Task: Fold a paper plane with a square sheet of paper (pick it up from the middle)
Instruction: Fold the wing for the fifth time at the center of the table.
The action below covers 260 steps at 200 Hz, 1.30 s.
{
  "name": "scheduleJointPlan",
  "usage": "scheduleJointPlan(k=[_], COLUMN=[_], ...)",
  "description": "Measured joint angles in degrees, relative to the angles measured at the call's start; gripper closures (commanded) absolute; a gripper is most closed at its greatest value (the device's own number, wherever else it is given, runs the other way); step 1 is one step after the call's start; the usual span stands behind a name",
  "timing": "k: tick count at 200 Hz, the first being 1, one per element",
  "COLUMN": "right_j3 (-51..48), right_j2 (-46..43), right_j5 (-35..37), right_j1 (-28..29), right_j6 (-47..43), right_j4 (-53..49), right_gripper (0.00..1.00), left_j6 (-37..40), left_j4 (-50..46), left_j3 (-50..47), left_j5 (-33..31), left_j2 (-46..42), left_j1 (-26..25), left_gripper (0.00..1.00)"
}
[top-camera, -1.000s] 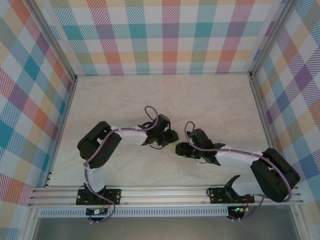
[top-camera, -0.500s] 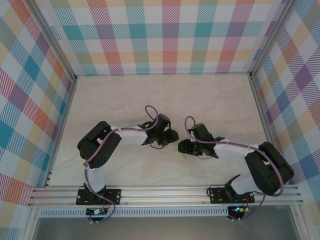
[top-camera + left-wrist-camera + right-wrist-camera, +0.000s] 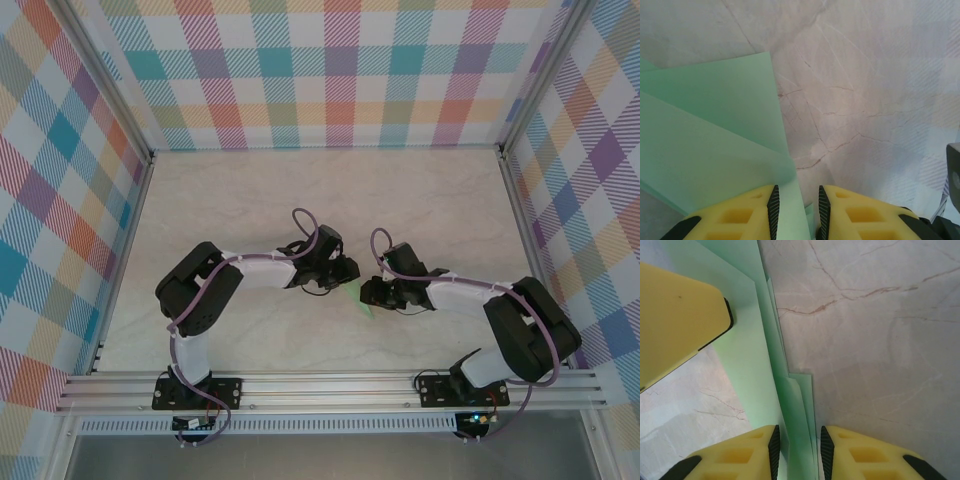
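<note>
Roughly at the middle of the top view, just below center, the paper plane (image 3: 358,301) shows as a small mint-green sliver between the two arm tips, its point aimed toward the lower right. The left gripper (image 3: 347,276) sits just above and left of it, and the right gripper (image 3: 367,294) presses in from the right, the two almost touching.

In the left wrist view the left gripper (image 3: 796,200) has its yellow jaws drawn narrow with a green fold loose between the black pads, while the paper plane (image 3: 715,135) fans across the left half of the frame (two overlapping layers are visible) over the marble-patterned table (image 3: 865,100).

In the right wrist view the right gripper (image 3: 797,440) is likewise narrow, placed loosely around stacked edges of the paper plane (image 3: 757,355), which runs up toward the upper left, where a yellow finger of the left gripper (image 3: 675,315) lies against it.
</note>
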Motion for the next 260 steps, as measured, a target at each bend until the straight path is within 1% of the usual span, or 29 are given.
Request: scheduleJointPlan(k=[37,47,75,86,108,126,148,164,177,187,212,221,260], right_j3=[0.7,0.9,1.2,1.2,1.2,1.6,1.9,2.0,2.0,2.1,2.5,2.6,3.2], right_j2=[0.4,0.5,0.1,-0.8,-4.0,-6.0,-6.2,-6.2,-6.1,-6.1,-6.0,-6.0,-4.0], right_j5=[0.0,0.0,-0.3,-0.3,-0.4,-0.9,-1.6,-1.8,-2.4,-2.8,-3.8,-4.0,-4.4], right_j1=[-0.1,-0.1,-0.1,0.1,0.3,0.4,0.4,0.4,0.4,0.4,0.4,0.4,0.4], right_j6=[-0.7,-1.0,-1.4,-1.6,-1.9,-2.3,-2.6,-3.3,-3.6,-3.8,-4.3,-4.6,-5.0], right_j4=[-1.2,-1.6,-2.4,-3.2,-5.7,-8.0,-9.9,-11.5,-12.2,-12.5,-12.8,-12.9,-13.0], right_gripper=[0.72,0.7,0.67,0.64,0.63,0.64,0.67,0.72,0.73,0.76,0.77,0.79,0.79], left_j6=[0.4,0.4,0.4,0.4,0.7,0.8,0.8,0.8,0.8,0.8,0.9,0.9,0.9], left_j4=[0.0,0.0,0.0,0.0,0.0,0.0,0.0,0.0,-0.1,-0.1,-0.2,-0.3,-0.3], left_j3=[0.2,0.2,0.7,0.8,1.0,1.0,1.0,1.1,1.3,1.4,1.7,1.7,1.7], left_j5=[0.2,0.4,0.6,0.7,1.0,1.0,1.0,1.1,1.3,1.4,1.5,1.5,1.5], left_j2=[1.1,1.3,1.6,1.8,2.0,2.0,2.0,2.0,2.2,2.3,2.4,2.4,2.4], left_j1=[0.0,0.0,0.0,0.0,0.0,0.0,0.0,0.0,0.0,0.0,0.0,0.0,0.0], left_gripper=[0.71,0.71,0.71,0.71,0.71,0.71,0.71,0.71,0.71,0.71,0.71,0.72,0.72])
